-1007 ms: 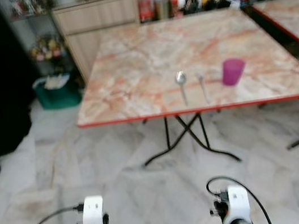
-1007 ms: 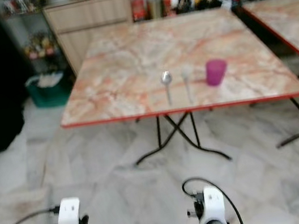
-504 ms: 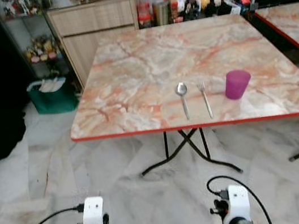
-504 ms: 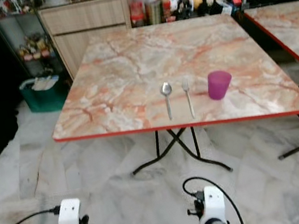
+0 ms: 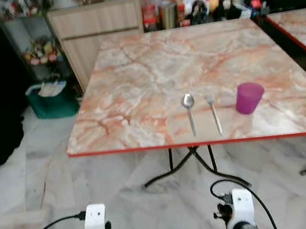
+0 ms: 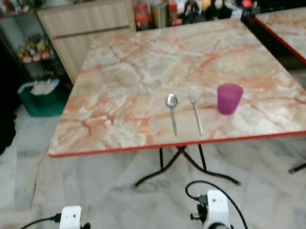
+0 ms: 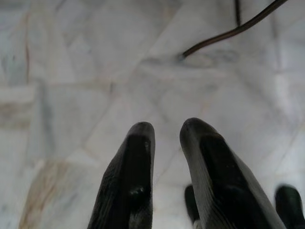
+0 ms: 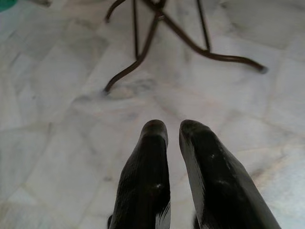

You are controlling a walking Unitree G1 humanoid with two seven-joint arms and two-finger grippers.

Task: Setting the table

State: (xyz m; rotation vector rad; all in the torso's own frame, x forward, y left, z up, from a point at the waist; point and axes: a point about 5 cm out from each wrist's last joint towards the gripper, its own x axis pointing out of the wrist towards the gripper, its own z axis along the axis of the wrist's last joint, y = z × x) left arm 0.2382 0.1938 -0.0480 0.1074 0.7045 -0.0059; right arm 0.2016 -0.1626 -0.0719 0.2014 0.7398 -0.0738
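Spoon (image 5: pixel 188 102), fork (image 5: pixel 212 104), cup (image 5: pixel 249 97) set at table 1 o'clock; plate missing; both pincers (image 7: pixel 164 138) (image 8: pixel 172 131) nearly closed, empty.

bare marble table (image 5: pixel 137 88) stretches open toward 12 o'clock; spoon (image 5: pixel 189 108), fork (image 5: pixel 214 113) and purple cup (image 5: pixel 249 97) crowd its near edge at 1 o'clock.
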